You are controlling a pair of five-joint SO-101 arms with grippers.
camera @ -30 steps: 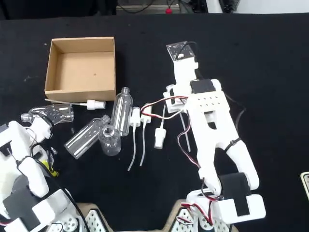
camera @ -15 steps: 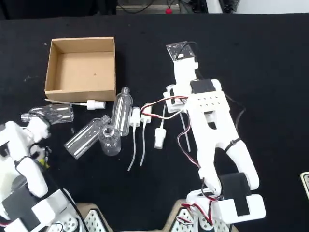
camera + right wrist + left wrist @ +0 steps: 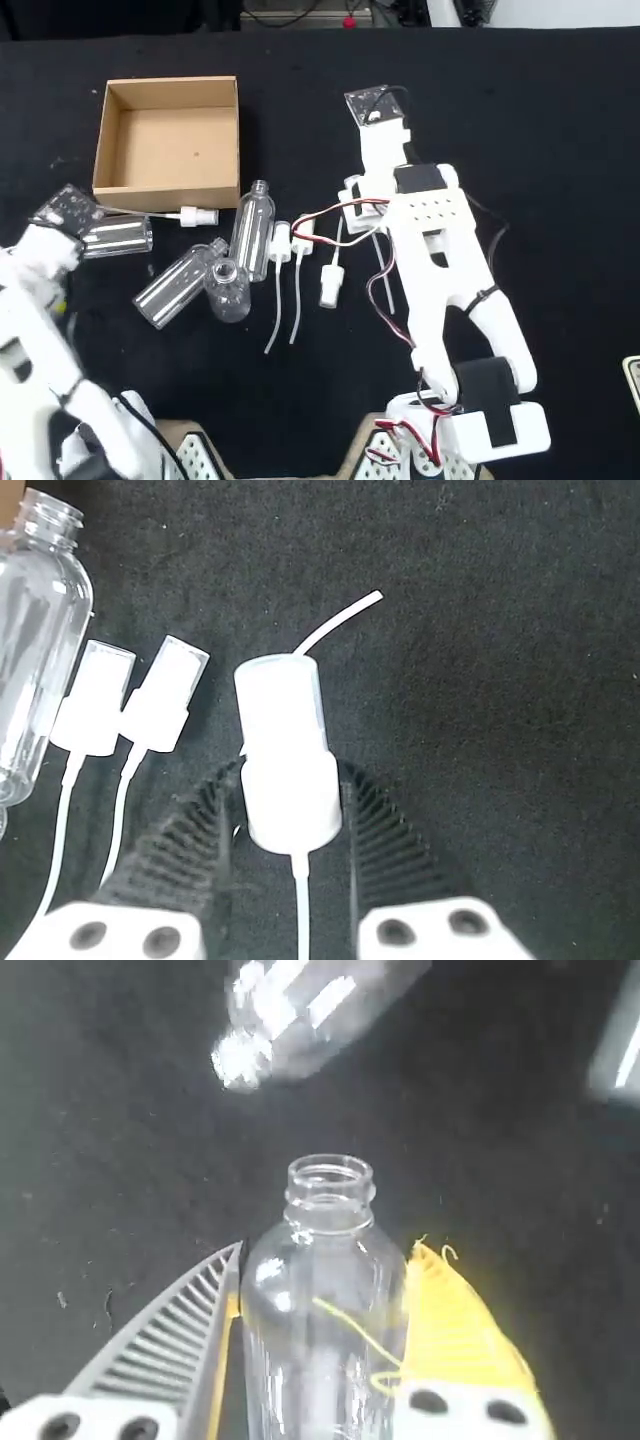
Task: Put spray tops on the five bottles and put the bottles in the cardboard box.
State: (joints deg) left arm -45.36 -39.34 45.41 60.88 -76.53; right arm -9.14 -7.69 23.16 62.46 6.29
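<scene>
Left gripper [image 3: 328, 1250] clamped on a clear plastic bottle [image 3: 322, 1340]: grey ribbed finger [image 3: 205, 1300] on one flank, yellow finger [image 3: 450, 1330] on the other, threaded neck uncapped and pointing away from the wrist. Beyond the neck, a blurred bottle [image 3: 300, 1005] lying on the black table [image 3: 120, 1160]. Right gripper [image 3: 288, 772] closed against both sides of a white spray top [image 3: 285, 760], thin dip tube running back toward the wrist; just beside it, two more spray tops [image 3: 165, 690] lying parallel, then an open-necked bottle [image 3: 35, 630]. In the high view, cardboard box [image 3: 165, 195] open-topped, toward the table's far-left corner, well apart from the right arm [image 3: 430, 230]. Lone spray top [image 3: 195, 215] with its tube along the box's near wall. Lying bottle [image 3: 120, 238] off the box's near-left corner, close to the table's left edge, one end hidden under the left arm [image 3: 30, 300]. Long bottle [image 3: 252, 228] off the box's near-right corner, neck toward the far edge; slanted bottle [image 3: 180, 283] and an apparently upright bottle [image 3: 228, 290] just beside each other, closer to the near edge; these three clear and uncapped. Pair of spray tops [image 3: 280, 242] and a single spray top [image 3: 330, 285] between these bottles and the right arm, tubes attached.
</scene>
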